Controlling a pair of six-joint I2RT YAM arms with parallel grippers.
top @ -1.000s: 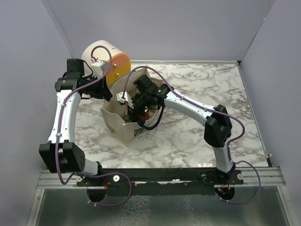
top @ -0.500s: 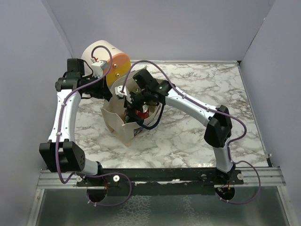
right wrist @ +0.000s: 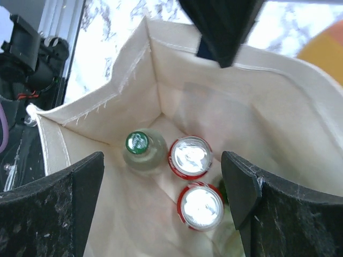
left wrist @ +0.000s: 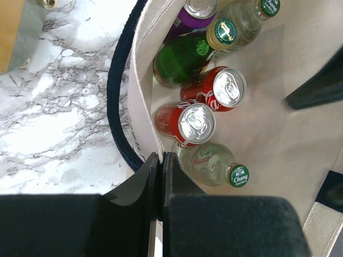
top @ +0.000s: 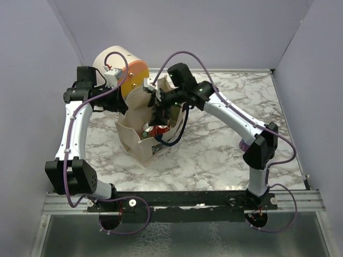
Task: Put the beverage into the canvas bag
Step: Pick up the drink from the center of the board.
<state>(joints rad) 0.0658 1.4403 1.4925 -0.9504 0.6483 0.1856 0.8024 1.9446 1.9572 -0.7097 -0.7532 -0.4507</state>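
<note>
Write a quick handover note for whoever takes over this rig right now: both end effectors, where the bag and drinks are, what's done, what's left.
Left end effector: shut on the bag rim, holding the mouth open.
Right end effector: open and empty, above the bag's mouth.
The bag sits on the table beside the drum.
Inside it: two red cans, clear bottles, a green bottle, a purple can.
Done: most drinks are in the bag.
Left: put the other purple can, on the table at the right, in the bag, then probably release the rim and pull both arms clear.
</note>
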